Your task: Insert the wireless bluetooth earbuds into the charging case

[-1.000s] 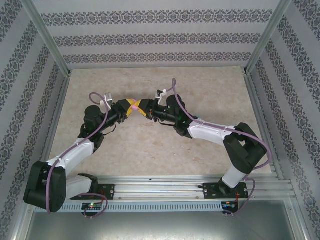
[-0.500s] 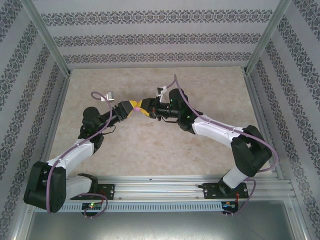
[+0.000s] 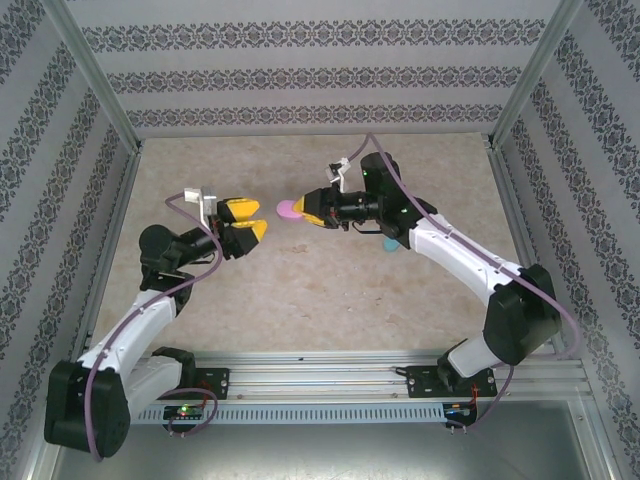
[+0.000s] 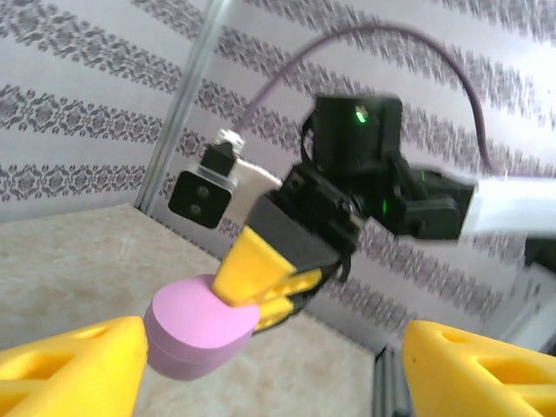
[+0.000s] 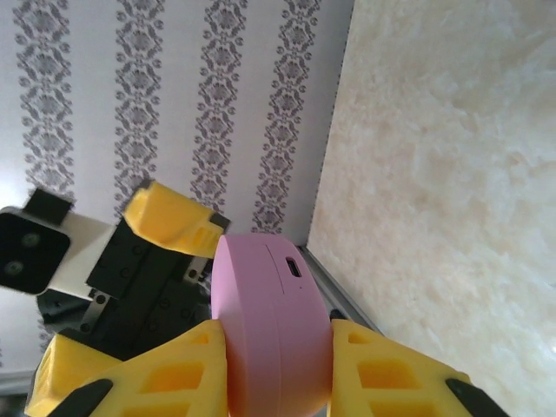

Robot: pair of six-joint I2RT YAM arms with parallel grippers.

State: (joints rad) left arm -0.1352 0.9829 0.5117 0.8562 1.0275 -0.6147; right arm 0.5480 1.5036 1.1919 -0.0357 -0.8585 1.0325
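A pink oval charging case (image 3: 288,209) hangs above the table's middle with its lid closed. My right gripper (image 3: 304,209) is shut on its two flat faces. In the right wrist view the case (image 5: 274,321) sits edge-on between my right gripper's (image 5: 278,369) yellow fingers, its charging port facing the camera. My left gripper (image 3: 246,220) stands open a short way to the left of the case, not touching it. In the left wrist view the case (image 4: 198,334) floats ahead of the left gripper (image 4: 274,373), whose fingers are spread wide. The earbuds are out of view.
A small light-blue rounded thing (image 3: 390,243) lies on the beige tabletop (image 3: 300,300), partly hidden under the right arm. Patterned walls and metal frame posts (image 3: 95,80) enclose the table on three sides. A metal rail (image 3: 330,375) runs along the near edge.
The left gripper opened, let go of the pink case and drew back to the left. The right gripper kept the case and shifted toward the back right.
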